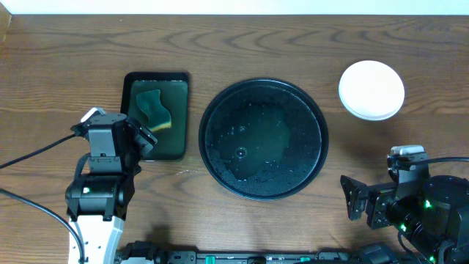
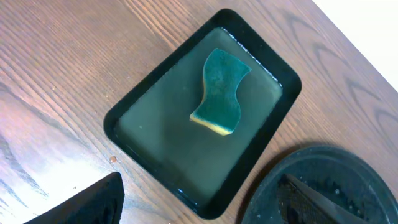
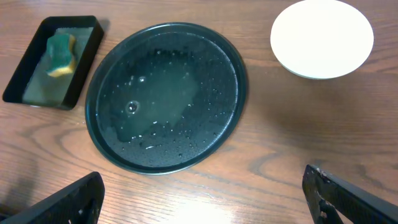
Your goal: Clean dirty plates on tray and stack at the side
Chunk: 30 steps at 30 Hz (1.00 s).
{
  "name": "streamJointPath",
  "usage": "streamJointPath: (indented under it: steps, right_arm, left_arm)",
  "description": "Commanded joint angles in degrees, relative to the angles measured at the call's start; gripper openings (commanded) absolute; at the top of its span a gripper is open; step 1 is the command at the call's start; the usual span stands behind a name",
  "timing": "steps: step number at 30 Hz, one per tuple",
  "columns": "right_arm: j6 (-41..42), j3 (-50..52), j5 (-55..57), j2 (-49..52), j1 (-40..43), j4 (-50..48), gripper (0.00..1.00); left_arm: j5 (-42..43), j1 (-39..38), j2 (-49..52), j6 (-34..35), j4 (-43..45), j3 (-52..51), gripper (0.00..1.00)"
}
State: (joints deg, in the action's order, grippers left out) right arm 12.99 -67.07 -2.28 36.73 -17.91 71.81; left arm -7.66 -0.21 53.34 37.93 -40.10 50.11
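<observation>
glistening wet tray (image 1: 293, 110), plates (image 1: 371, 89) stacked nearby

Counter (image 1: 73, 59) layout, quick rundown

Round tray (image 1: 293, 117) sits in the middle. The small tray (image 1: 172, 145) is just left of it, with the sponge (image 1: 154, 108) lying inside. Plates (image 1: 371, 89) are off to the right, toward the back. Left end effector (image 1: 144, 138) is at the small tray's near-left corner, and the right end effector (image 1: 355, 198) is in front of the plates.

brown wood-grain table (image 1: 58, 66), white strip (image 1: 220, 6) behind
</observation>
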Motion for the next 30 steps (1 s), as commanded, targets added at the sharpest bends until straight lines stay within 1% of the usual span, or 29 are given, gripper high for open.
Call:
streamJointPath:
  steps: [1, 5, 7, 10, 15, 20, 25, 30]
  right_arm:
    - [-0.4, 0.2, 0.7, 0.0, -0.5, 0.1, 0.99]
    - [-0.4, 0.8, 0.7, -0.2, -0.5, -0.9, 0.99]
    - [-0.8, 2.6, 0.9, -1.0, 0.1, -3.8, 0.99]
    - [-3.5, 7.2, 0.3, -2.6, 4.3, -9.2, 0.99]
    - [-4.3, 19.2, -1.5, -7.7, 10.4, -18.4, 0.99]
    - [-4.3, 31.8, -4.0, -17.2, 16.3, -27.4, 0.99]
    - [-4.3, 43.9, -4.2, -27.4, 17.6, -37.5, 0.99]
    - [-4.3, 53.9, -4.2, -34.9, 17.6, -48.2, 0.99]
  left_arm:
    - [-0.3, 0.1, 0.5, 0.7, -0.2, -0.1, 0.79]
    - [-0.3, 0.1, 0.9, 0.7, -0.2, -0.1, 0.79]
    - [-0.3, 0.1, 1.0, 0.7, -0.2, -0.1, 0.79]
    - [-0.3, 0.1, 1.0, 0.7, -0.2, -0.1, 0.79]
    - [-0.3, 0.1, 1.0, 0.7, -0.2, -0.1, 0.79]
    - [-0.3, 0.1, 1.0, 0.7, -0.2, -0.1, 0.79]
    - [-0.3, 0.1, 1.0, 0.7, -0.2, -0.1, 0.79]
    - [-0.3, 0.1, 1.0, 0.7, -0.2, -0.1, 0.79]
